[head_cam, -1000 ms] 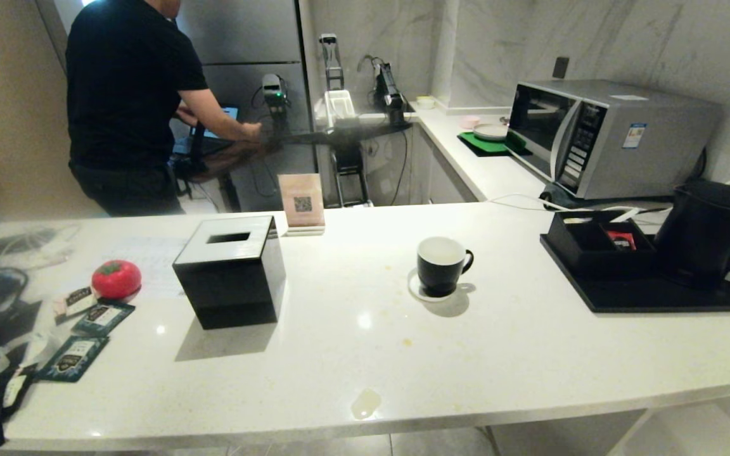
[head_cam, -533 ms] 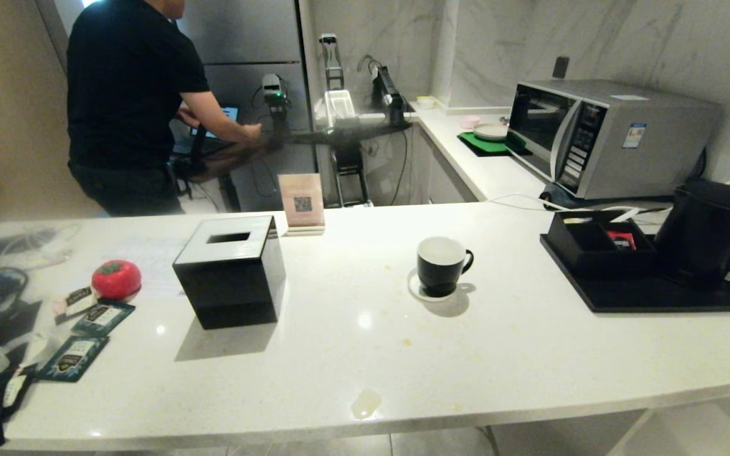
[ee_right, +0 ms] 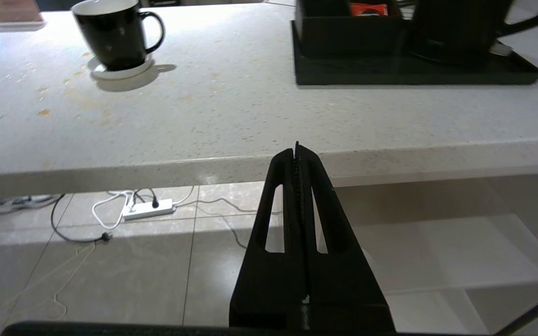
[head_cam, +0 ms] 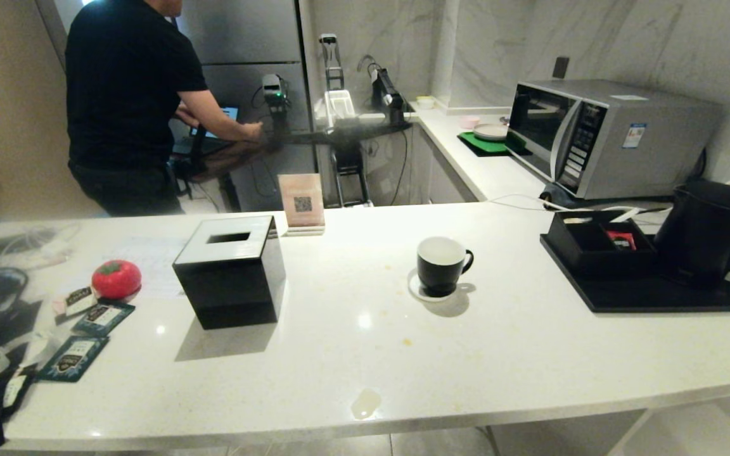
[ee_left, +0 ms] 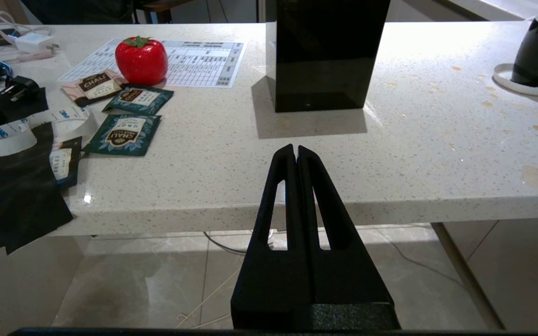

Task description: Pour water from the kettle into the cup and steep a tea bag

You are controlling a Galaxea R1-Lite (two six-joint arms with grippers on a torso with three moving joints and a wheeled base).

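The black kettle stands on a black tray at the counter's right end, its handle facing right. The black cup with a white inside rests on a white coaster mid-counter, handle to the right. Tea bag packets lie at the counter's left end, and a red packet sits in the tray's box. Neither arm shows in the head view. My left gripper is shut and empty, low before the counter's front edge, facing the tissue box. My right gripper is shut and empty, before the edge, with the cup and kettle beyond.
A black cube tissue box stands left of centre. A red tomato-shaped object, tape and cables crowd the left end. A microwave sits behind the tray. A person in black works at a desk beyond the counter.
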